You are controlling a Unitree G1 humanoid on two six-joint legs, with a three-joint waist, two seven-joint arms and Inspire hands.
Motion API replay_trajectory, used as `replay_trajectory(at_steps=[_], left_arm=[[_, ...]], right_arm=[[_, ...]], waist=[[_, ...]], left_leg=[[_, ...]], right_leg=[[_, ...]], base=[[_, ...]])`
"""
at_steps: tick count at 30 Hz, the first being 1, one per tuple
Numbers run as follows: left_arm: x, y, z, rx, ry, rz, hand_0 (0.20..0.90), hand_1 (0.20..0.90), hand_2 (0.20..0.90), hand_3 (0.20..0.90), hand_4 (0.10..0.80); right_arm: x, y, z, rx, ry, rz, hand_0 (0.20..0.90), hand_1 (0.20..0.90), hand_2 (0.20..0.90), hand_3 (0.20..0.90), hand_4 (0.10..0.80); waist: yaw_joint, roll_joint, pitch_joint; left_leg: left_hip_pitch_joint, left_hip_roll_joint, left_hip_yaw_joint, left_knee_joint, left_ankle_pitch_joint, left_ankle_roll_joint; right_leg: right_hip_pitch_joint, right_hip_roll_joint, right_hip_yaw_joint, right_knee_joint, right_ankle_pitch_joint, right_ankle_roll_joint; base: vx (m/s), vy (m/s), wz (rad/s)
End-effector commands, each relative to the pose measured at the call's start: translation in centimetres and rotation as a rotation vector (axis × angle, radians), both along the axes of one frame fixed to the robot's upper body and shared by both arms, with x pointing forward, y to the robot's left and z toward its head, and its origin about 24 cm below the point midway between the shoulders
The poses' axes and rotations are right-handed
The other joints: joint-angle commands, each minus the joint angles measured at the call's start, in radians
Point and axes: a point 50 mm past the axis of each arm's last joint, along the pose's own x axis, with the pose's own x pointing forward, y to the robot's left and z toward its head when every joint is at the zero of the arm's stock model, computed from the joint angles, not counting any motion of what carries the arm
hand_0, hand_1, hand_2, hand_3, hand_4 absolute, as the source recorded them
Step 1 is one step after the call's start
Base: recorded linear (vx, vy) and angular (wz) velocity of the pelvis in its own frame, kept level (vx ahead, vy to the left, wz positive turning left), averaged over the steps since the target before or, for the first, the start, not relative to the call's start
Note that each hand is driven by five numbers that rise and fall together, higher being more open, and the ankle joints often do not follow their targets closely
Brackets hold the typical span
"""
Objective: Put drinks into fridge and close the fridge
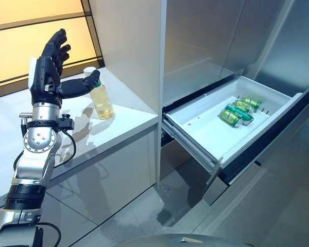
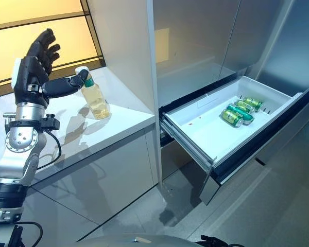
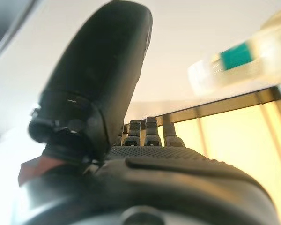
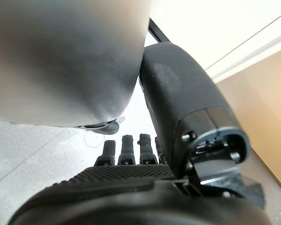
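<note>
A clear bottle (image 1: 101, 100) of yellow drink with a white cap and a green neck label stands on the white counter (image 1: 123, 121) next to the fridge side wall. My left hand (image 1: 47, 69) is raised over the counter just left of the bottle, open, with fingers slanting up and its thumb reaching to the bottle's neck. The bottle also shows past the thumb in the left wrist view (image 3: 239, 61). The fridge drawer (image 1: 206, 128) is pulled out, with green cans (image 1: 239, 109) lying in its far end. My right hand (image 4: 131, 173) is open and empty, low above the floor.
The silver fridge front (image 1: 206, 41) rises above the open drawer. The drawer sticks out over the grey tiled floor (image 1: 144, 206). A yellow-lit window (image 1: 20, 41) runs behind the counter.
</note>
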Motion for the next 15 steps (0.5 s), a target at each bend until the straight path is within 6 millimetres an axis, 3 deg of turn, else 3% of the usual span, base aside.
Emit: replay_trajectory(at_steps=[1, 15], left_arm=[[0.2, -0.1, 4.4, -0.029, -0.203, -0.038, 0.9, 0.9, 0.9, 0.9, 0.8], [1.3, 1.9, 1.2, -0.055, -0.077, 0.07, 0.9, 0.9, 0.9, 0.9, 0.8]], right_arm=[[0.5, 0.9, -0.1, 0.016, 0.005, 0.078, 0.9, 0.9, 0.9, 0.9, 0.8], [1.0, 0.9, 0.1, 0.014, 0.006, 0.09, 0.9, 0.9, 0.9, 0.9, 0.8]], waist=[[-0.003, 0.007, -0.011], [-0.031, 0.003, -0.004]], left_leg=[[0.067, 0.028, 0.066, 0.007, -0.127, -0.016], [0.079, 0.023, 0.093, 0.007, -0.135, -0.002]], right_leg=[[-0.017, -0.031, 0.033, 0.048, -0.017, 0.046], [-0.024, -0.033, 0.072, 0.052, -0.008, 0.054]], base=[[0.011, 0.026, -0.07], [0.004, 0.018, -0.08]])
